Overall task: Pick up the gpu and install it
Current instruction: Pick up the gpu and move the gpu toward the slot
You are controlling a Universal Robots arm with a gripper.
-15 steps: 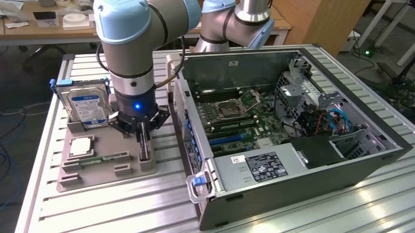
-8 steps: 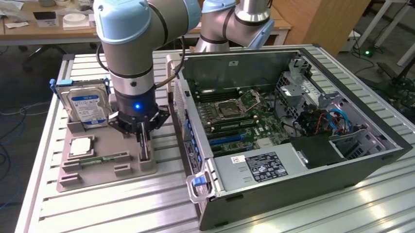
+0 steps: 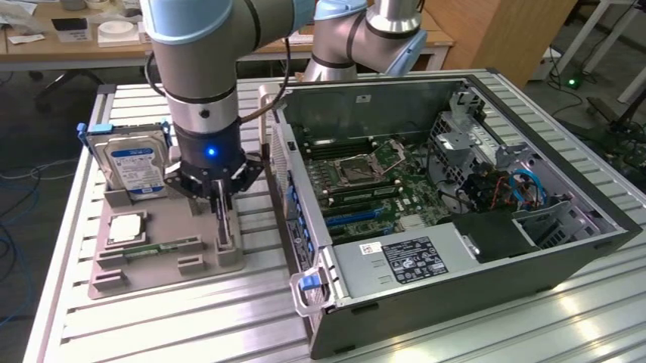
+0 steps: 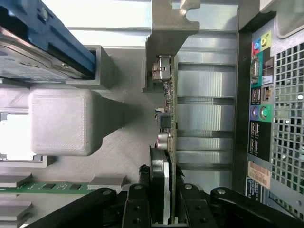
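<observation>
The gpu stands on edge in a slot of the grey holder block, at the side nearest the computer case. In the wrist view the gpu shows edge-on as a thin green-edged board with small parts, its metal end bracket at the far end. My gripper comes straight down over it. The black fingers press against both faces of the card, so the gripper is shut on the gpu, which still sits in its slot.
The same holder carries a blue-labelled hard drive, a processor chip and a green memory stick. The open computer case lies close on the exterior view's right, its motherboard exposed and its rear port panel facing the holder.
</observation>
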